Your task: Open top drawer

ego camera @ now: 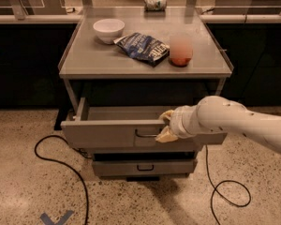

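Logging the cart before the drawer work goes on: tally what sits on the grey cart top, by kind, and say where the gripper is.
White round bowl: 1
Blue crinkled snack bag: 1
Reddish rounded item: 1
Can at the back: 1
Total: 4
Not counted: the gripper, at the handle of the pulled-out grey metal top drawer.
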### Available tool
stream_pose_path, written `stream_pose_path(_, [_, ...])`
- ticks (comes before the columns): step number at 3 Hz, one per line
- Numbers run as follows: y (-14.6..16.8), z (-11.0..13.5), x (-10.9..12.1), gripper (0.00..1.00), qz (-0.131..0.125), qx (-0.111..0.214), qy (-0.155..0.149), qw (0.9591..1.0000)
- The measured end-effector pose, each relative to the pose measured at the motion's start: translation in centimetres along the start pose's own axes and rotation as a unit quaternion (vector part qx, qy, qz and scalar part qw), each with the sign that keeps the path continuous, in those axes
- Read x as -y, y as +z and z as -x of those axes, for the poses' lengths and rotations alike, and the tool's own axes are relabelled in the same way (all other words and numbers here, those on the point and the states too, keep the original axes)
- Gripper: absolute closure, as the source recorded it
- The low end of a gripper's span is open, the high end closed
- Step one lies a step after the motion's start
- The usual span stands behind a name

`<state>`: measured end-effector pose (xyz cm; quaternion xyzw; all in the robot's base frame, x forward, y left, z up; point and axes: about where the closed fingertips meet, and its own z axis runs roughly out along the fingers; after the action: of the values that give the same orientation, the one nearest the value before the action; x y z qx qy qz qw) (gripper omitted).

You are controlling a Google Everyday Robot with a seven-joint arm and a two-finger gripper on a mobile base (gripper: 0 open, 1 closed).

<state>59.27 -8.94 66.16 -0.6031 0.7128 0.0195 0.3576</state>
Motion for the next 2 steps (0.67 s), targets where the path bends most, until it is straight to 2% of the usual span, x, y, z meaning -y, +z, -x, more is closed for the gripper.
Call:
stream_pose_path(1, [-0.44,-0.24,-1.0,1.0,-0.003,0.001,0.0,1.0])
stream_pose_path(2, [-0.68,-0.05,-0.91,1.0,-0.004,0.001,0.0,1.0])
